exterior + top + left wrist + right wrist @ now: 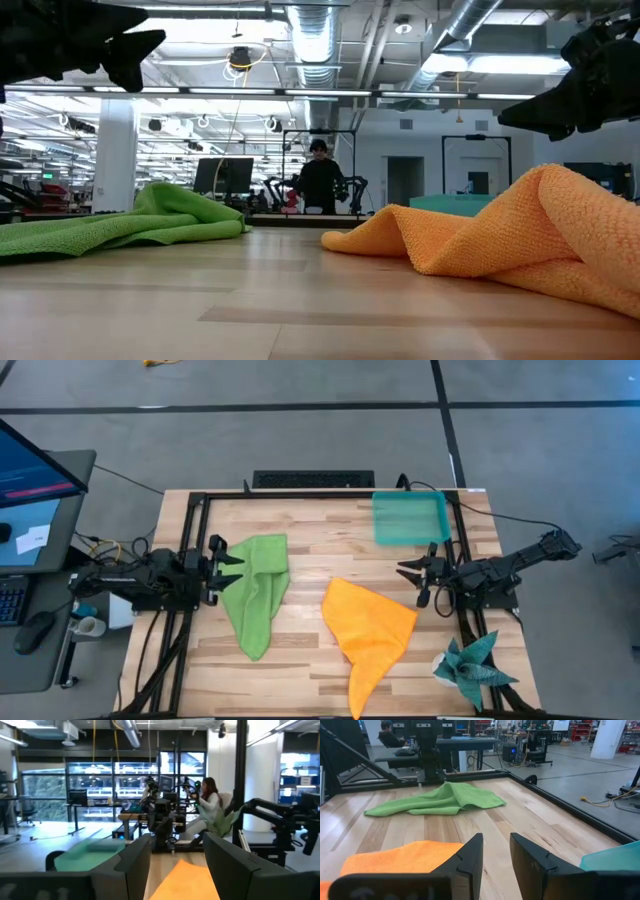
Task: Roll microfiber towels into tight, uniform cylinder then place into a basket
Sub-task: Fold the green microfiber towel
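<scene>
Two towels, green (256,592) and orange (368,630), lie crumpled and unrolled on the bench (300,520); basket (410,517) holds nothing. Left gripper (228,560) and right gripper (410,571) hang parted, grasping nothing.

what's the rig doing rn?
Nothing is held. The green towel and the orange towel lie crumpled and unrolled on the table; the teal basket at the far right corner has no towel in it. The left gripper hovers open beside the green towel; the right gripper hovers open between basket and orange towel.
</scene>
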